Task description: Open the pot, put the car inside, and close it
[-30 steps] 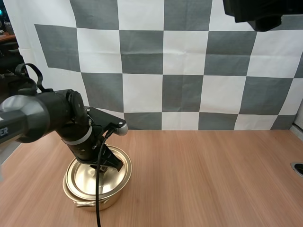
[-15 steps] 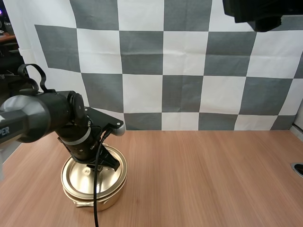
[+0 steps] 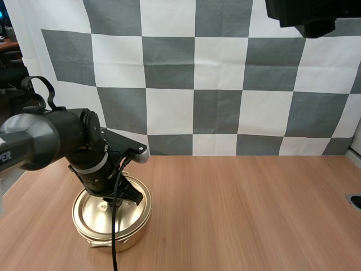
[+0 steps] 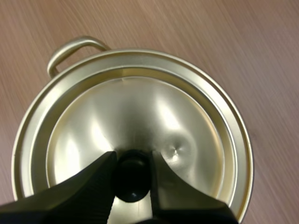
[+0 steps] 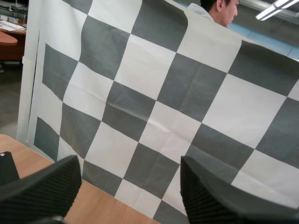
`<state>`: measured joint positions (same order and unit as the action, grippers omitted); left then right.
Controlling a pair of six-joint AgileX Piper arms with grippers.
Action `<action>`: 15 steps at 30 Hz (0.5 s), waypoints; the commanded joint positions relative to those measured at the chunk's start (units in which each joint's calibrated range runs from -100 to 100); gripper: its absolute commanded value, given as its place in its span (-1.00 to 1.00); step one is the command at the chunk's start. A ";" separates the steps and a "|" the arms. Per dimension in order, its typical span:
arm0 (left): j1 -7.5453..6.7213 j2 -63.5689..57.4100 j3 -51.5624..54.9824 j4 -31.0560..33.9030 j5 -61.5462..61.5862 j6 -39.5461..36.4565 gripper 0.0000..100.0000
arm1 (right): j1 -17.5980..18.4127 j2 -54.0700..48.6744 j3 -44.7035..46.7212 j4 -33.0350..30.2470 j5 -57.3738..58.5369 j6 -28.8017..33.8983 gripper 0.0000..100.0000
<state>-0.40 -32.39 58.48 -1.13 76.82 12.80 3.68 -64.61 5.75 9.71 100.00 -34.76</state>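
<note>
Pot (image 3: 110, 228) stands on the table (image 3: 254, 214) at the near left, its lid (image 4: 140, 112) seated flat on the rim. Left gripper (image 4: 132, 161) pinches the black knob (image 4: 132, 184) at the lid's middle. Right gripper (image 5: 128, 177) hangs well apart, high off the table, fingers spread wide on nothing. Thin gold-coloured metal: likely light, stiff and slick, so the knob is the sound hold; the loop handle (image 4: 74, 46) serves for the body. A small dent (image 4: 175, 150) beside the knob suggests it marks easily. No brand or writing can be read on it
</note>
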 commanded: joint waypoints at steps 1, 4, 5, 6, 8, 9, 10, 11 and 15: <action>0.01 -0.03 -0.03 0.01 0.09 -0.02 -1.00 | -0.01 -0.02 0.00 0.01 0.00 0.04 1.00; 0.01 -0.03 -0.03 0.01 0.09 -0.02 -1.00 | -0.01 -0.02 0.00 0.01 0.00 0.04 1.00; 0.01 -0.03 -0.03 0.01 0.09 -0.02 -1.00 | -0.01 -0.02 0.00 0.01 0.00 0.04 1.00; 0.01 0.16 -0.03 0.01 0.13 -0.02 -1.00 | -0.01 -0.02 0.00 0.01 0.00 0.04 1.00; 0.01 0.77 -0.03 0.01 0.66 -0.02 -1.00 | -0.01 -0.02 0.00 0.01 0.00 0.04 1.00; 0.01 1.24 0.15 0.01 0.65 -0.45 -1.00 | -0.01 -0.02 0.00 0.01 0.00 0.04 1.00; 0.01 1.75 0.29 0.01 0.65 -0.77 -1.00 | -0.01 -0.02 0.00 0.01 0.00 0.04 1.00; 0.01 2.24 0.29 0.01 0.65 -0.88 -1.00 | -0.01 -0.02 0.00 0.01 0.00 0.04 1.00; 0.01 4.13 0.43 0.01 0.65 -1.07 -1.00 | -0.01 -0.02 0.00 0.01 0.00 0.04 1.00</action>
<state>-0.40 -28.66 58.79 -1.35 77.32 11.63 3.68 -64.61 5.75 9.71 100.00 -34.76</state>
